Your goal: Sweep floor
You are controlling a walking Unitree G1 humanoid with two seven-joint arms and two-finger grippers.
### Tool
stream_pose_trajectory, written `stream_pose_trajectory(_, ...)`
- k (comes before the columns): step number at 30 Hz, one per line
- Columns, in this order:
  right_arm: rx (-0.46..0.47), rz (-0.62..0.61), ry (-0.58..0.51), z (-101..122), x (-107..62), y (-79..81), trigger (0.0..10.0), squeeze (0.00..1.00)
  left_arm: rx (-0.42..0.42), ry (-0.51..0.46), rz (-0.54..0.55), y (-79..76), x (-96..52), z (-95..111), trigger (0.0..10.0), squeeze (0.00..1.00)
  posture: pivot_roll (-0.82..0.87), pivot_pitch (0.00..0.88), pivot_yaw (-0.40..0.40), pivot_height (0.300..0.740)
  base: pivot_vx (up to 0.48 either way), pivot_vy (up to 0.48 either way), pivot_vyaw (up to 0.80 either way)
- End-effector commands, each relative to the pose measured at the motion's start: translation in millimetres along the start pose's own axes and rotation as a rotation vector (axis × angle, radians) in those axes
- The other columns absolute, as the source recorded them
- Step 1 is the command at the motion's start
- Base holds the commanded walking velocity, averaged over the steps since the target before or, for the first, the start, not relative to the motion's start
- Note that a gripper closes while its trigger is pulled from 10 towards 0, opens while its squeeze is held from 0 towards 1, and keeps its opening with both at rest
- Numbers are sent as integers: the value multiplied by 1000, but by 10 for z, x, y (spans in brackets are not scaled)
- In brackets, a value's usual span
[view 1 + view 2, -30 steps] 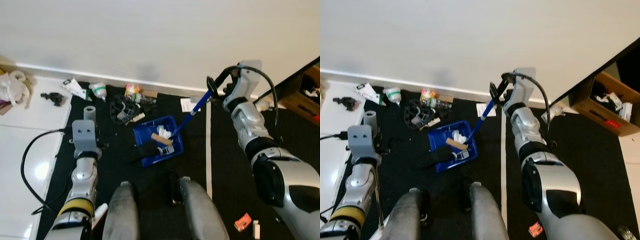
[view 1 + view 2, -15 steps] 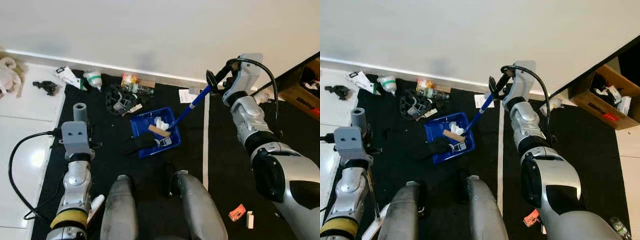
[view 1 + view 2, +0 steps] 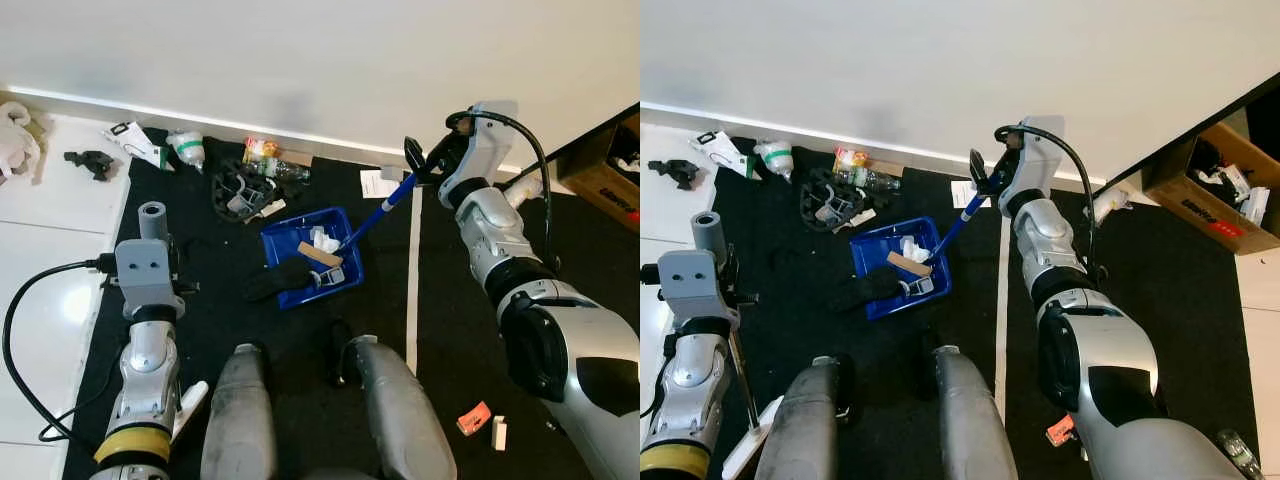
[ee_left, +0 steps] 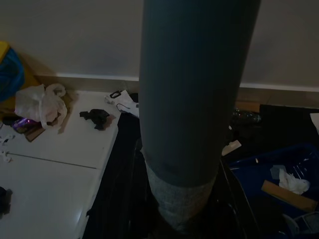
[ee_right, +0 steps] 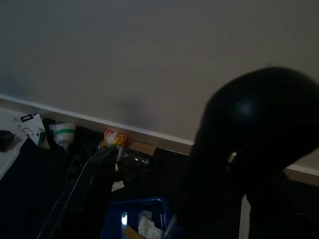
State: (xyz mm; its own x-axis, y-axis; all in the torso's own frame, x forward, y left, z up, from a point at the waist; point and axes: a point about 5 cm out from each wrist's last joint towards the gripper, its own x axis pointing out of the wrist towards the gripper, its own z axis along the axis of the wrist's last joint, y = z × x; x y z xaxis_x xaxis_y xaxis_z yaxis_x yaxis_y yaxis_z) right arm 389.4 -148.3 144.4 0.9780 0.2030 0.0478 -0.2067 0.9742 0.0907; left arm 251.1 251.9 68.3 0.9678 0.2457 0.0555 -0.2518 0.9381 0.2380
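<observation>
the blue dustpan (image 3: 312, 258), now holding litter, is being steadied by its handle in the right hand (image 3: 418, 166), while the grey broom pole (image 3: 150, 222) is being gripped in the left hand (image 3: 148, 292), little changed.

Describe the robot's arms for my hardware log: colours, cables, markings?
Both arms are silver-grey, jointed shells. The left arm carries a yellow wrist band, a boxy grey camera housing and a looping black cable. The right arm has black joint sections and a black cable arching over its wrist.
</observation>
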Motion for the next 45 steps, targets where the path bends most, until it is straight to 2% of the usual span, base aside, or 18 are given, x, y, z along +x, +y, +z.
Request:
stream_pose_trajectory(1, 2, -12, 49, -112, -52, -42, 10000, 0, 6, 43, -18, -15, -86, -87, 10000, 0, 266, 372, -225, 740, 0, 0, 0)
stream_pose_trajectory(4, 5, -8, 37, -92, -45, -37, 10000, 0, 9, 40, -15, 11, -90, -62, 10000, 0, 270, 373, -225, 740, 0, 0, 0)
stream_pose_trajectory(5, 10, -5, 29, -81, -40, -30, 9137, 0, 10, 40, -12, 21, -91, -58, 10000, 0, 270, 373, -225, 740, 0, 0, 0)
stream_pose_trajectory(8, 16, -1, 20, -70, -36, -24, 9137, 0, 10, 41, -9, 30, -93, -52, 10000, 0, 270, 373, -225, 740, 0, 0, 0)
stream_pose_trajectory(9, 18, 2, 16, -62, -32, -18, 3255, 0, 10, 42, -7, 37, -92, -51, 10000, 0, 275, 372, -228, 740, 0, 0, 0)
stream_pose_trajectory(12, 18, 3, 15, -57, -29, -15, 2941, 0, 11, 44, -5, 41, -93, -48, 10000, 0, 275, 372, -228, 740, 0, 0, 0)
stream_pose_trajectory(13, 18, 4, 14, -55, -27, -11, 1255, 0, 10, 46, -3, 43, -94, -49, 10000, 0, 275, 372, -228, 740, 0, 0, 0)
stream_pose_trajectory(17, 16, 5, 14, -56, -27, -11, 1294, 0, 10, 50, -3, 38, -101, -50, 10000, 0, 275, 371, -230, 740, 0, 0, 0)
stream_pose_trajectory(18, 13, 3, 15, -59, -30, -15, 0, 0, 9, 51, -4, 35, -102, -51, 10000, 0, 276, 369, -230, 740, 0, 0, 0)
stream_pose_trajectory(35, -11, -50, 18, -70, -59, -101, 0, 0, 9, 57, -7, 29, -97, -55, 10000, 0, 275, 358, -231, 740, 0, 0, 0)
stream_pose_trajectory(37, -16, -126, 23, -70, -83, -201, 0, 0, 8, 59, -10, 15, -92, -63, 10000, 0, 260, 334, -223, 740, 0, 0, 0)
stream_pose_trajectory(43, -14, -217, 26, -119, -146, -309, 0, 0, 3, 69, -20, -10, -55, -101, 10000, 0, 217, 279, -194, 740, 0, 0, 0)
stream_pose_trajectory(44, -18, -219, 22, -135, -160, -310, 2431, 0, 2, 71, -24, -17, -40, -108, 10000, 0, 205, 264, -185, 740, 0, 0, 0)
stream_pose_trajectory(45, -13, -218, 8, -141, -173, -310, 3725, 0, 1, 68, -29, -26, -23, -96, 10000, 0, 199, 255, -179, 740, 0, 0, 0)
